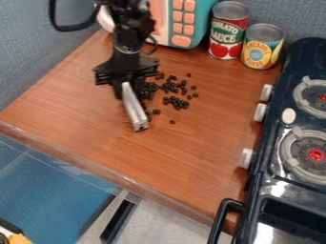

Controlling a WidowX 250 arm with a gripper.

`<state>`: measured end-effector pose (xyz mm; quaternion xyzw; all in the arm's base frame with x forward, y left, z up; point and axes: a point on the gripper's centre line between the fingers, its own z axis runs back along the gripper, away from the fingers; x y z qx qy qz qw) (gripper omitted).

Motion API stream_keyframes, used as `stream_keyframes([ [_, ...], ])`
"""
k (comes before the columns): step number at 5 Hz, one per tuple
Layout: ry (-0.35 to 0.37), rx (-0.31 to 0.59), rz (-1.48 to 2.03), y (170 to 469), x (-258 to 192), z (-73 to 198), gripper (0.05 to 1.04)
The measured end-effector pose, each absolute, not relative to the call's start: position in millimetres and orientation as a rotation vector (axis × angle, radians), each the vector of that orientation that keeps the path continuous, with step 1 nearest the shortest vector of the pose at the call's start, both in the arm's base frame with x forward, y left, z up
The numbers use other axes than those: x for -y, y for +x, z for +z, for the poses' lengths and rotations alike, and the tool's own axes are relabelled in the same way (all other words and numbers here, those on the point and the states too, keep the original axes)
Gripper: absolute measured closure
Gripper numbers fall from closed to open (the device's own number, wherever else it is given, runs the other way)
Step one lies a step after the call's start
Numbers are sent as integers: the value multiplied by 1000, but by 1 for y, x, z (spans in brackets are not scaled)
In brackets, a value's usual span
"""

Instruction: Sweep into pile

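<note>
Beside the blue wall (pixel 28 52), open wood runs rightward along the tabletop (pixel 83 107); now the pincer (pixel 127 82), narrowed on a silver bar (pixel 134 106), angles it toward the front edge. Black beads (pixel 176 101) lie scattered alongside, cans (pixel 228 31) stand behind, and wood stretches to the stove (pixel 277 125).

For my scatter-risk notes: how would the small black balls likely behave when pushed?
The black balls look round and lie loose on the flat counter, so they would probably roll. They are far smaller than the cans, so likely light. Several lie singly, so a hard sweep might scatter more.
</note>
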<state>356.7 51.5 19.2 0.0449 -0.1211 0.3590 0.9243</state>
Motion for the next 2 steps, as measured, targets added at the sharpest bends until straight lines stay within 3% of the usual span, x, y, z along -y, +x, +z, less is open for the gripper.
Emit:
stream_keyframes([
  [2, 60, 235, 682, 362, -3, 21, 717],
])
